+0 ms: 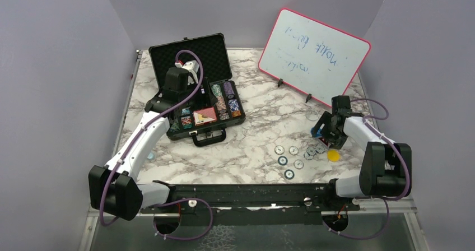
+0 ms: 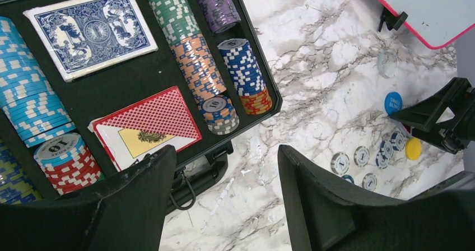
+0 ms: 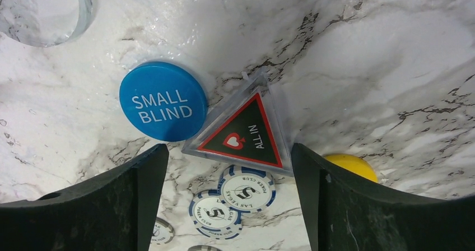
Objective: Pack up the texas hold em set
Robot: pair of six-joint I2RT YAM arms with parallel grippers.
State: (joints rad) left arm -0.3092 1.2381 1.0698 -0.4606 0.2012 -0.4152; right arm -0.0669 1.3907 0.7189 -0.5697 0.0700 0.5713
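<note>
The black case (image 1: 197, 52) lies open at the back left, holding rows of chips (image 2: 197, 66), a blue deck (image 2: 89, 31) and a red deck (image 2: 147, 126). My left gripper (image 1: 192, 69) hovers open and empty over the case; in its wrist view the jaws stand over the case's front edge and handle (image 2: 190, 184). My right gripper (image 1: 326, 129) is open and low over the blue SMALL BLIND button (image 3: 162, 101), the red-triangle ALL IN button (image 3: 245, 134) and two blue-white chips (image 3: 246, 190). The yellow button (image 1: 333, 155) lies beside it. Several loose chips (image 1: 288, 161) lie on the table.
A pink-framed whiteboard (image 1: 313, 55) stands at the back right on black feet. A clear round disc (image 3: 42, 10) lies on the marble beyond the blue button. A black rail (image 1: 252, 195) runs along the near edge between the arm bases.
</note>
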